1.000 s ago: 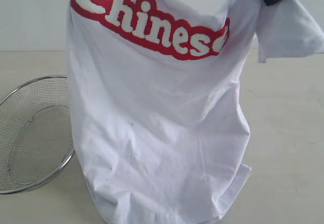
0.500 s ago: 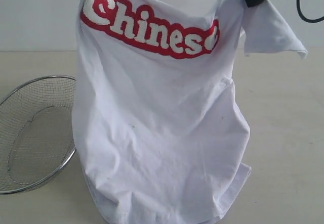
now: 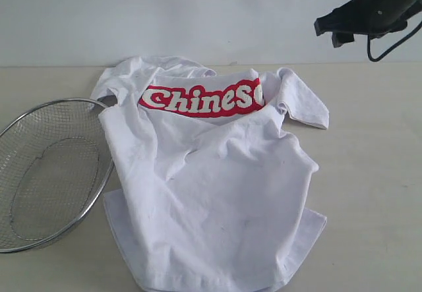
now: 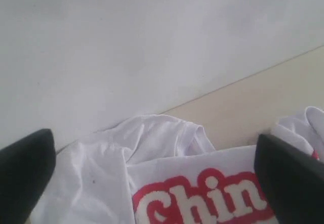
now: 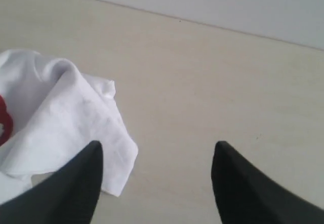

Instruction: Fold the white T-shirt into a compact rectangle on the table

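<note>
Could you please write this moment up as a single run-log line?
shirt: white T-shirt crumpled, unfolded on table, beside wire basket | left gripper: open, empty, above shirt | right gripper: open, empty, above table

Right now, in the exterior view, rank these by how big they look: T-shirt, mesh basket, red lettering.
1. white T-shirt
2. mesh basket, though the frame edge cuts part of it off
3. red lettering

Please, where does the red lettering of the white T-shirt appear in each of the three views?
Exterior view: red lettering in the upper middle, on the crumpled white T-shirt.
Left wrist view: close and large, cut off by the picture's border, framed by the open left gripper.
Right wrist view: only a red sliver at the border, beside the sleeve.
Shared landmark: the table meeting the pale wall.
</note>
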Controlling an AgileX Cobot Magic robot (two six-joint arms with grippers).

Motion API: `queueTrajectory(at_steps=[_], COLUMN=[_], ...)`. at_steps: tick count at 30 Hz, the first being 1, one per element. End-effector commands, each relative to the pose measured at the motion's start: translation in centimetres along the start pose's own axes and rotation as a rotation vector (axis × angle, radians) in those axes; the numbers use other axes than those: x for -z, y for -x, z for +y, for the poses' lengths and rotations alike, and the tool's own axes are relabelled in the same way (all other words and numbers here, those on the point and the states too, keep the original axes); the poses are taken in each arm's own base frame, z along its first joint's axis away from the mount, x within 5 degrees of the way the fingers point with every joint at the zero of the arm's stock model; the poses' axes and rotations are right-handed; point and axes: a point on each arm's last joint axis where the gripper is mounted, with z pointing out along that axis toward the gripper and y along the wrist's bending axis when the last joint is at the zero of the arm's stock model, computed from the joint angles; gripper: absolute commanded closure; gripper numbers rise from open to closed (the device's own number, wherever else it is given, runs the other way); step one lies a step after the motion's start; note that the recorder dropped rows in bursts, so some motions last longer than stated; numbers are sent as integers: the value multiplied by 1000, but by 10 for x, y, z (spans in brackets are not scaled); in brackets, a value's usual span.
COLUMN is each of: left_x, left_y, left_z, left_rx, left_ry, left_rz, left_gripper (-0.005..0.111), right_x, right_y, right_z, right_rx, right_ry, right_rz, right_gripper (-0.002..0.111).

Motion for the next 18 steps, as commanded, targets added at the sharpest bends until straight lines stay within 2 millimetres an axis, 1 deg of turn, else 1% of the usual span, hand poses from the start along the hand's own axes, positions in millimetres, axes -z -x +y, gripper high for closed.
queueTrajectory(at_steps=[1,4,6,8,9,11,12,13,16,18], left_x=[29,47,58,66,71,77,78,80,81,83], left_y=[20,28,30,29,28,25,22,20,14,12], left_z=[-7,-14,-18,-23,-26,-31,-33,-35,-38,-40], left_rx=[-34,-47,-55,-77,-102,-139,-141,-137,-99,-97], left_ry=[-12,-41,-66,-101,-125,-170,-193,-213,-253,-268], left_rz=[-18,-10,8,54,85,134,162,184,246,267], left_gripper=[15,30,41,51,56,65,71,77,102,102], right_x=[5,7,8,6,5,3,0,-2,-9,-9], right_y=[-3,-5,-8,-12,-16,-23,-29,-35,-56,-68], right_z=[2,11,17,23,27,34,38,41,50,53], right_rx=[-21,-27,-38,-52,-57,-25,-19,-8,-33,-38], right_ry=[38,132,197,258,298,378,419,450,517,549], right_rz=[30,62,94,131,167,240,278,307,374,391], right_gripper=[54,55,59,69,75,90,101,108,108,108])
